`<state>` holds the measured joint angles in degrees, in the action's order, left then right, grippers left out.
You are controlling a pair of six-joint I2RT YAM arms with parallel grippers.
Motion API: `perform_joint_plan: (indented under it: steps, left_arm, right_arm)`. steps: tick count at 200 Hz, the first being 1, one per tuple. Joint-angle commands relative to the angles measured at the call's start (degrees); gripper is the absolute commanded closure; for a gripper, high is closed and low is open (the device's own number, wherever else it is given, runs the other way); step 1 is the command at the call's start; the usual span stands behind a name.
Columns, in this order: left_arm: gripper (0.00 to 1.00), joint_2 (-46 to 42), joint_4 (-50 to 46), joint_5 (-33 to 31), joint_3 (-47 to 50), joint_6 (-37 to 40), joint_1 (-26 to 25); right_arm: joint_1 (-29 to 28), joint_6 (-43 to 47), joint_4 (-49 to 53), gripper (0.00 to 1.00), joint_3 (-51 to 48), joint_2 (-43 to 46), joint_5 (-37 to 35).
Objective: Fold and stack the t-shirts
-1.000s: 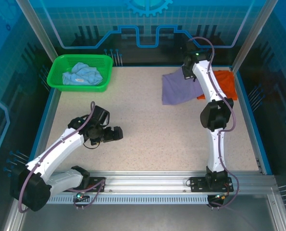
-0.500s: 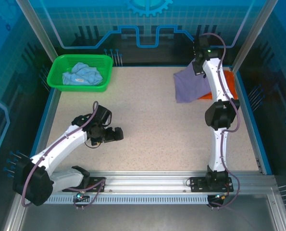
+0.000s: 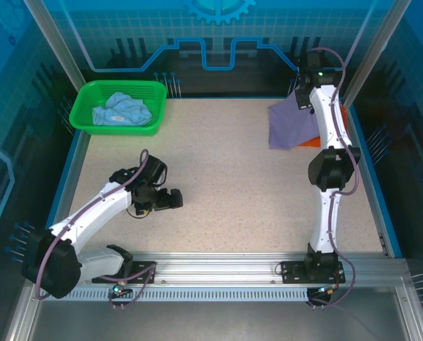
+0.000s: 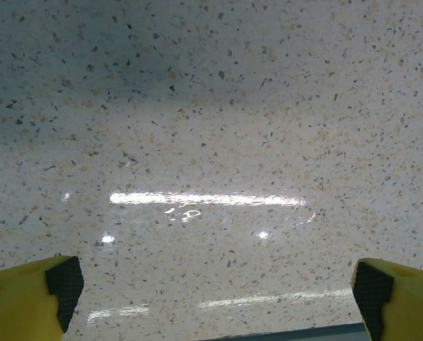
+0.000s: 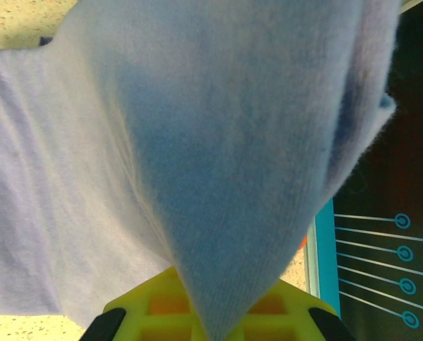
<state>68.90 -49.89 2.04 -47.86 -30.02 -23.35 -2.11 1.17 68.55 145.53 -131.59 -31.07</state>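
T-shirts sit at both far corners of the speckled table [image 3: 232, 185] in the overhead view. The lavender t-shirt [image 3: 291, 126], soft and matte, spreads as a rough folded quadrilateral at the far right corner. Its far edge is drawn up to the right gripper [image 3: 302, 96]. It overlaps the orange t-shirt [image 3: 312, 142], which shows as a bright strip along the lavender's near edge. The light blue t-shirt [image 3: 121, 110] lies crumpled in a green basket [image 3: 115, 84] of slotted plastic at the far left corner. The left gripper [image 3: 170, 199] hovers low over bare table, left of centre, well apart from all the cloth

The left wrist view adds the table's glossy sheen and streaks of reflected light. The yellow fingers with their black pads [image 4: 63, 280] stand at opposite edges of the picture, so the jaws are spread as wide as they go, with nothing between them

The right wrist view shows the fine knit weave of the lavender cloth [image 5: 197, 142], gathered into a hanging point that runs down into the yellow gripper body. The fingertips are buried under the fabric and the jaws are clamped tight on it
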Motion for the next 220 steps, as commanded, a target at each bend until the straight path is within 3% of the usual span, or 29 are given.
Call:
perform_joint_plan:
  steps: [1, 66, 190, 203, 220]
  left_arm:
    - [0.01, 0.7, -1.2, -1.1, -1.5, 1.0, 0.5]
    - [0.01, 1.8, -1.4, -1.0, -1.3, 1.0, 0.6]
    - [0.01, 6.2, -3.7, -0.8, -1.7, -0.3, 1.5]
    - [0.01, 7.1, -3.9, -0.5, -1.7, -0.6, 1.6]
    - [0.01, 8.6, -4.4, 0.1, -2.2, -0.9, 1.6]
  right_arm:
    - [0.7, 1.1, -0.8, 1.0, 1.8, 0.5, -0.7]
    - [3.6, 1.0, -1.6, 1.0, 3.0, -1.4, 0.4]
    - [12.6, 2.6, -9.5, 1.0, 6.0, -13.1, 2.7]
    - [13.2, 2.9, -11.4, 0.94, 6.5, -14.2, 1.9]
    - [13.9, 1.3, -13.0, 0.62, 7.3, -15.9, -2.4]
